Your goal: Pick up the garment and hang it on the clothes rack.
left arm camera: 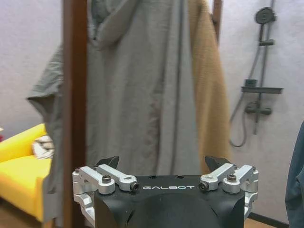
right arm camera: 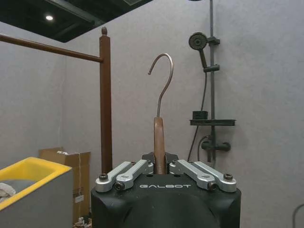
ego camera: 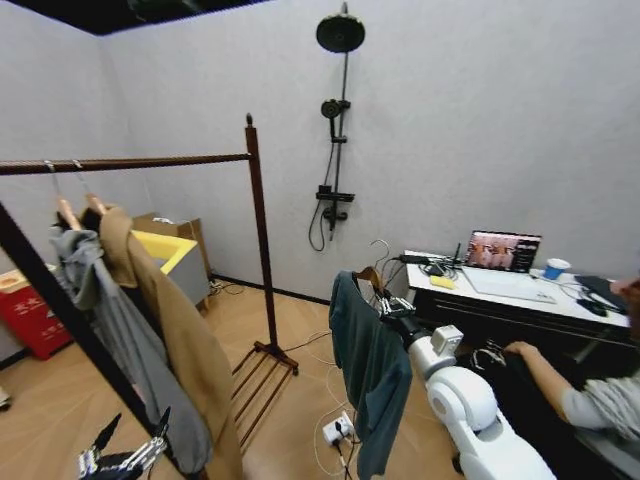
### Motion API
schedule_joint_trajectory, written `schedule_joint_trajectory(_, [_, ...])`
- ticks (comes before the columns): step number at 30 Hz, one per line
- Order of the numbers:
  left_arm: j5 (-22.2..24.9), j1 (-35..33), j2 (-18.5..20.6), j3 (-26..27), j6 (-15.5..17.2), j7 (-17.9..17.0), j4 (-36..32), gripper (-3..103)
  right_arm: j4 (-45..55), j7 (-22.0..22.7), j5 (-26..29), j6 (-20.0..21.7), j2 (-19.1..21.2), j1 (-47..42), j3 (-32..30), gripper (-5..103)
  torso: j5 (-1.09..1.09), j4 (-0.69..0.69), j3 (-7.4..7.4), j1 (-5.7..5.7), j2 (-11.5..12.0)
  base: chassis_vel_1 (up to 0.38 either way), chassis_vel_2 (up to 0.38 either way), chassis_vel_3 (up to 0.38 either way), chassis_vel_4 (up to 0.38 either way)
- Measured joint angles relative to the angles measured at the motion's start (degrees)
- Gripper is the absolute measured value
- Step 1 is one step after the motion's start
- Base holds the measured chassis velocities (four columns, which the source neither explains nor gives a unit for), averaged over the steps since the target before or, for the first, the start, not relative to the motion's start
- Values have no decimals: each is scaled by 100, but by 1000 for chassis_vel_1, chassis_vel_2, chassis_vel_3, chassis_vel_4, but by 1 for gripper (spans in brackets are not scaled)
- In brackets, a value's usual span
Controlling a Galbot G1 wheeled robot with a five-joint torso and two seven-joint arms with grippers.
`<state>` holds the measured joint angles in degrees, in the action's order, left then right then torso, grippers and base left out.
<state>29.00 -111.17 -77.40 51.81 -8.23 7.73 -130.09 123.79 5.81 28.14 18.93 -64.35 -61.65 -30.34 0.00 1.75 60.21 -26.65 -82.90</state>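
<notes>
black left gripper with silver finger links (left arm camera: 161, 167), jaws spread wide, nothing between them | dark reddish-brown wooden rack post (left arm camera: 74, 95) close ahead | grey hooded jacket of soft cloth (left arm camera: 137, 85) hanging behind the post | long tan coat (left arm camera: 209, 90) beside it (partly overlapped) | dark teal-blue garment (left arm camera: 298, 180) at frame edge | yellow armchair (left arm camera: 19, 175) | black wall shower (left arm camera: 261, 71)

The top bar of the clothes rack (ego camera: 150, 161) lies bare from the tan coat (ego camera: 170, 330) to the right-hand post (ego camera: 262, 250), leaving open room there. The coat and the grey hooded jacket (ego camera: 120, 350) fill the bar's left part. Open floor (ego camera: 300, 400) separates the rack from the garment (ego camera: 370, 390). The counter (ego camera: 500, 300) blocks the right.
</notes>
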Motion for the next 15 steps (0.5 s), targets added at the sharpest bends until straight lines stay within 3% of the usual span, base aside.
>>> schedule_joint_trajectory(15, [0,0,0,0,0,0,0,100,121,-77,-91,12,-105,-40,57,9,-1,0,1,-4,2,29,226,232,26])
